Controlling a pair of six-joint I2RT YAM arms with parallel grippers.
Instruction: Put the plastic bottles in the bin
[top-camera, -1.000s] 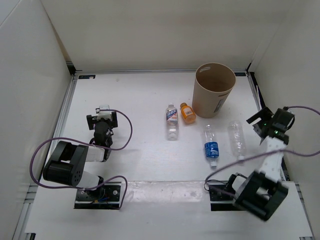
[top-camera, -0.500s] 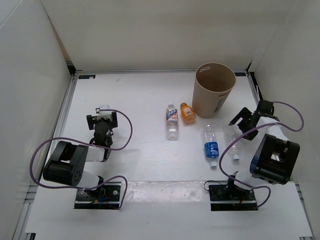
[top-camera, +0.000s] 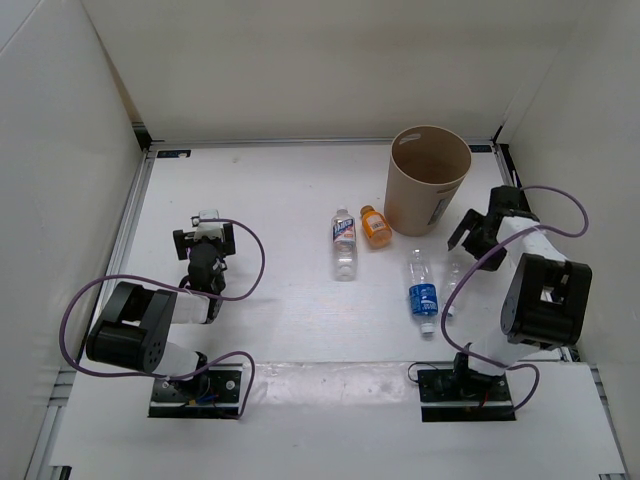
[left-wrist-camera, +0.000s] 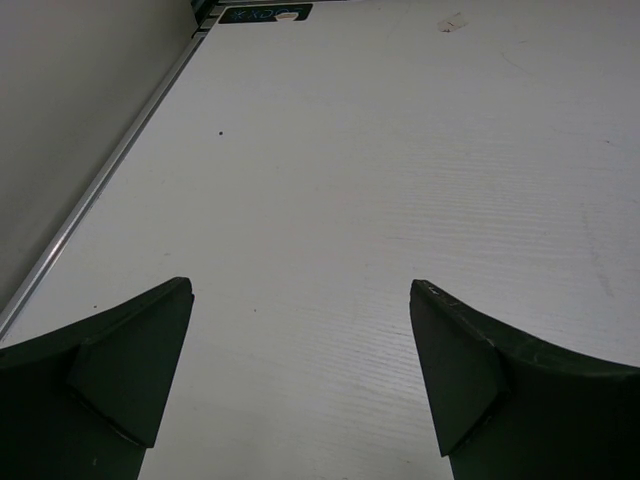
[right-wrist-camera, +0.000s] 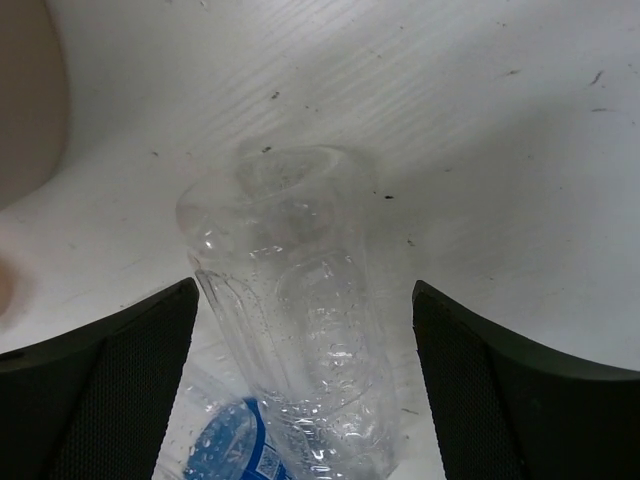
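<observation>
The tan bin (top-camera: 428, 178) stands at the back right; its wall shows in the right wrist view (right-wrist-camera: 25, 90). A clear unlabelled bottle (top-camera: 452, 285) lies on the table, its base between my right gripper's (top-camera: 468, 240) open fingers. In the right wrist view the gripper (right-wrist-camera: 302, 290) straddles that bottle (right-wrist-camera: 300, 300) without touching it. A blue-label bottle (top-camera: 423, 290) lies just left of it and shows in the right wrist view (right-wrist-camera: 225, 450). A white-and-blue-label bottle (top-camera: 344, 243) and the orange bottle (top-camera: 375, 226) lie left of the bin. My left gripper (top-camera: 205, 232) is open and empty over bare table (left-wrist-camera: 300, 290).
White walls enclose the table on the left, back and right. A metal rail (left-wrist-camera: 110, 170) runs along the left edge. Cables loop round both arm bases (top-camera: 200, 385).
My right arm has swung in from the right wall and come down over the clear bottle's base. That bottle has shifted left toward the blue-label bottle. The left arm has not moved.
</observation>
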